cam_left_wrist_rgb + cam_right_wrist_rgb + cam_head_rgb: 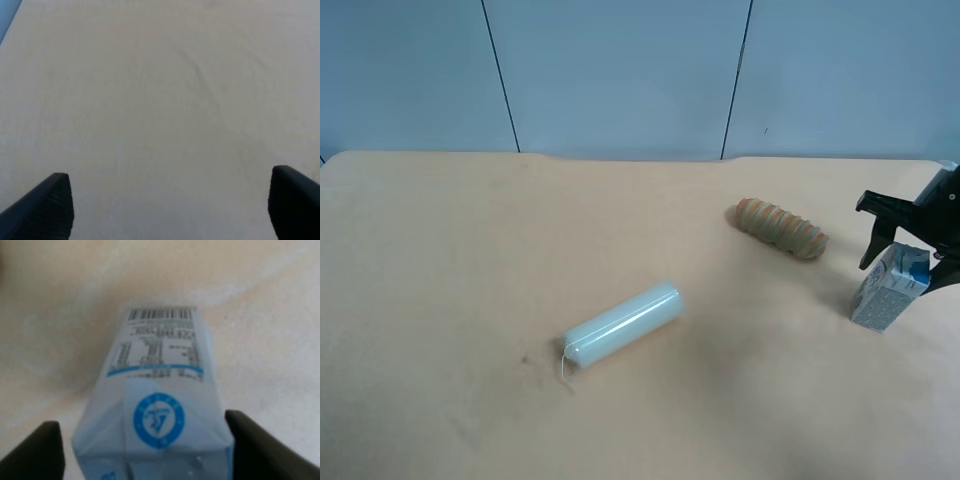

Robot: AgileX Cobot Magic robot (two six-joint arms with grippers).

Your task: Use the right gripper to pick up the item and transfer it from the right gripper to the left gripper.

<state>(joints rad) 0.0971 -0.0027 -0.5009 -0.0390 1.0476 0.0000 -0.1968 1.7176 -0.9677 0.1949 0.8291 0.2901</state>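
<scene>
Carton (890,288), small, white with blue print: stands on worktop (470,250) at the exterior high view's far right edge, gable top between the right gripper's (150,450) jaws. Jaws spread to either side of it; one finger (35,452) shows a sliver of gap, the other looks in contact.
Left gripper (167,207): jaws wide apart, holding nothing, over bare worktop.
Ridged orange-brown roll (781,228): near carton.
Pale green cylinder (622,325): lying mid-worktop, well apart.

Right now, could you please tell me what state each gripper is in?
Right gripper: closing, fingers either side of the milk carton, not clamped.
Left gripper: open, holding nothing.
</scene>
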